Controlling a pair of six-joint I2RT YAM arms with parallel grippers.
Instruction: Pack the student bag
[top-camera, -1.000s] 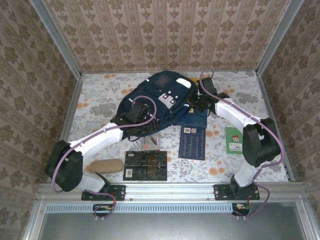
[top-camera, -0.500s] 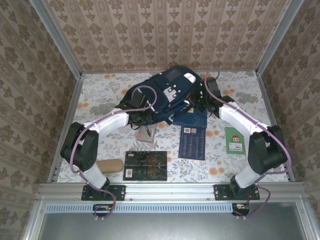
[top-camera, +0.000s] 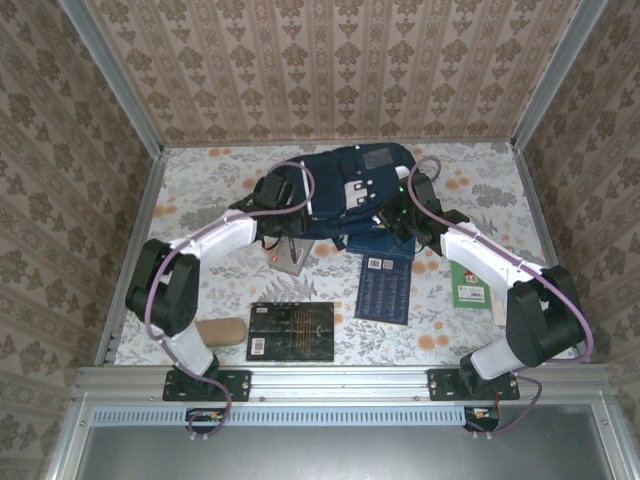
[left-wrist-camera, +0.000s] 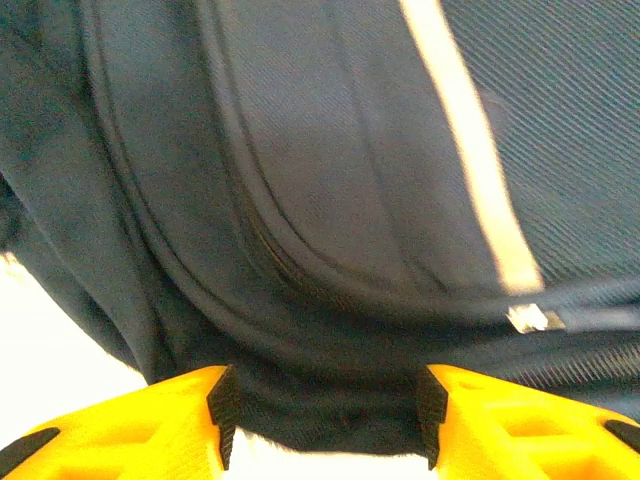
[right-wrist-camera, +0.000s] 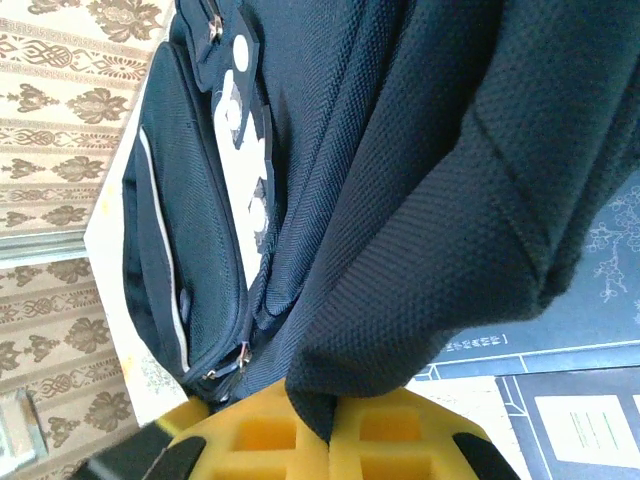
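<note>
Student bag (top-camera: 350, 185) fabric clamped in right gripper only, nothing visibly packed; black book (top-camera: 291, 331), blue booklet (top-camera: 385, 288), green booklet (top-camera: 466, 283), tan pouch (top-camera: 220, 331) out on table (top-camera: 200, 200)

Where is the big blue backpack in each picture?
Top external: the student bag sits far middle on the table, between the arms.
Left wrist: its navy fabric lies just above the left claw.
Right wrist: it runs down the middle into the right claw.
Shared landmark: the thin white stripe in both wrist views; the white patches in top and right wrist views.
</note>
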